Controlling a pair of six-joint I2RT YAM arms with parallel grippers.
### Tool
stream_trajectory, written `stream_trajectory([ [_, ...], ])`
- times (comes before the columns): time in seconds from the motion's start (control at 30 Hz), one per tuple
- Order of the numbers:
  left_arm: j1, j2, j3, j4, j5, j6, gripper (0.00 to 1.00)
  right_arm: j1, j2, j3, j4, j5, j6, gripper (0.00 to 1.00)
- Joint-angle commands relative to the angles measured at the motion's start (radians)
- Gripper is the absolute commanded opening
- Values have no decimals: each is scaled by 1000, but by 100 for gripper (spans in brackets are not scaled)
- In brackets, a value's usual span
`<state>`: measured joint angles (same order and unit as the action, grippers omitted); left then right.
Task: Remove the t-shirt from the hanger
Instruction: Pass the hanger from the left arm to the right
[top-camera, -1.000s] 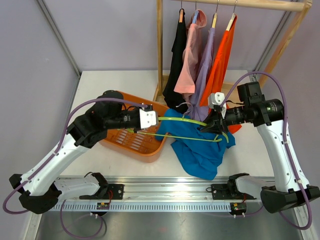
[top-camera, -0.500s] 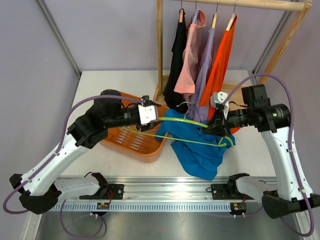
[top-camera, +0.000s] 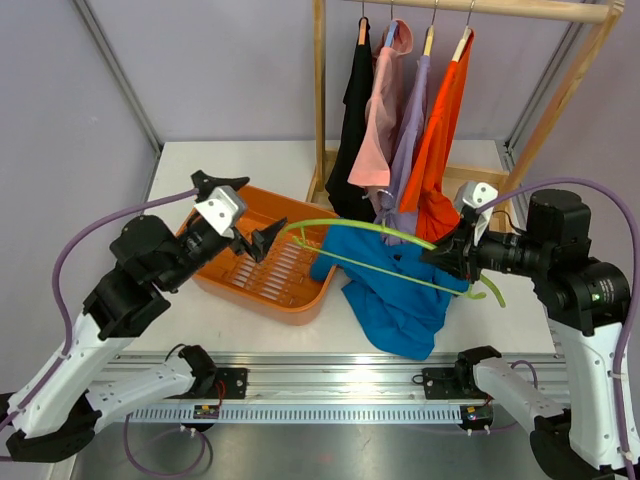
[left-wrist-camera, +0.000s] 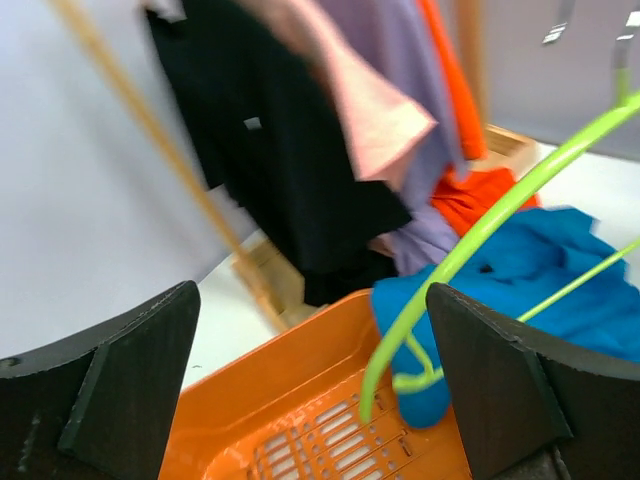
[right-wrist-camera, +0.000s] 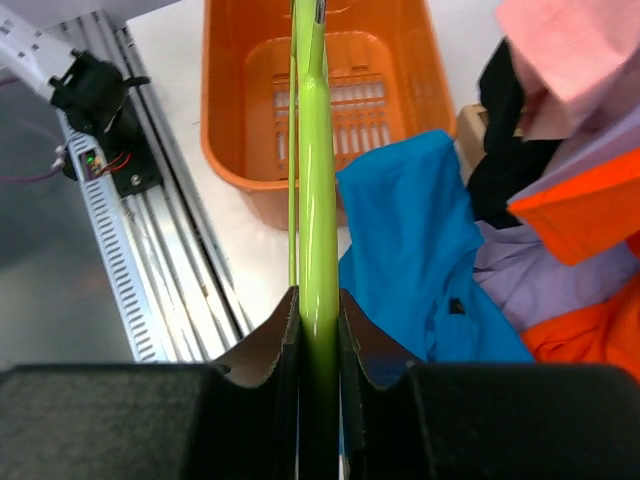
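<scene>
Since the right gripper (top-camera: 447, 256) is clenched on one arm of the green hanger (top-camera: 380, 236) near its right end, and the left gripper (top-camera: 248, 212) hangs released and holding nothing above the orange basket (top-camera: 262, 300), the step of parting hanger from garment looks done. The blue t-shirt (top-camera: 400, 300) lies crumpled on the surface (top-camera: 250, 160) beside the basket, under the hanger's arms; no fold catches the lower bar. The next move probably calls for setting the hanger aside.
</scene>
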<state>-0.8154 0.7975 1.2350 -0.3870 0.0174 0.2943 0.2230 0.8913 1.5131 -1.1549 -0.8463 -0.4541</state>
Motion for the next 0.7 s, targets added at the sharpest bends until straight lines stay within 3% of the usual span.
stream_trajectory([
  [0.0, 1, -27, 20, 50, -250, -78, 99, 7, -6, 56, 162, 85, 121, 0],
  [0.23, 1, -52, 17, -27, -370, -171, 99, 6, -3, 131, 222, 191, 189, 0],
  [0.4, 1, -81, -11, -50, -376, -236, 99, -13, 5, 223, 282, 243, 296, 0],
  [0.67, 1, -100, -52, -66, -344, -325, 99, -53, 26, 317, 296, 487, 313, 0],
])
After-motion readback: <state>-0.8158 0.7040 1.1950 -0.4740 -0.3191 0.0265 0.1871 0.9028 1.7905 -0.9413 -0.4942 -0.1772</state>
